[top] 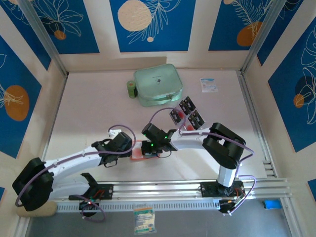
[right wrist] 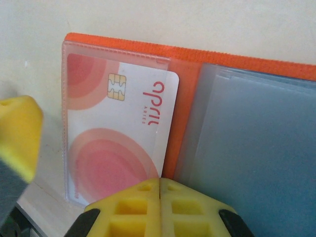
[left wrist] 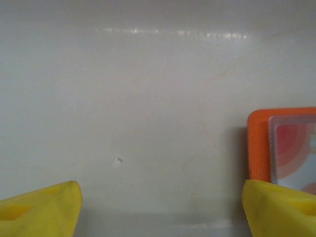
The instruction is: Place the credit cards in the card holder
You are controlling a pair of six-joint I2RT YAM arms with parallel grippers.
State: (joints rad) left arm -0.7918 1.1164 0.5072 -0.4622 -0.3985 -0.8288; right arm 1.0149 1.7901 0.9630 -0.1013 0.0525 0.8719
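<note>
Wallet [right wrist: 183, 98] lies open, one card [right wrist: 118, 123] pocketed; our closed right gripper [right wrist: 160, 185] seemingly pins it flat, left gripper [left wrist: 161, 197] wide beside it.

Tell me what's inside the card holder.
The card holder holds a white card with pink circles in its clear pocket, lower edge covered by the right gripper. The cloudy pocket beside it hides any contents.

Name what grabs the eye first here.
An open orange wallet lies near the front of the table, a pink-and-white card tucked in one clear pocket. The right gripper sits shut at the wallet's edge, the left gripper open beside it. A mint-green case stands out at the back.
</note>
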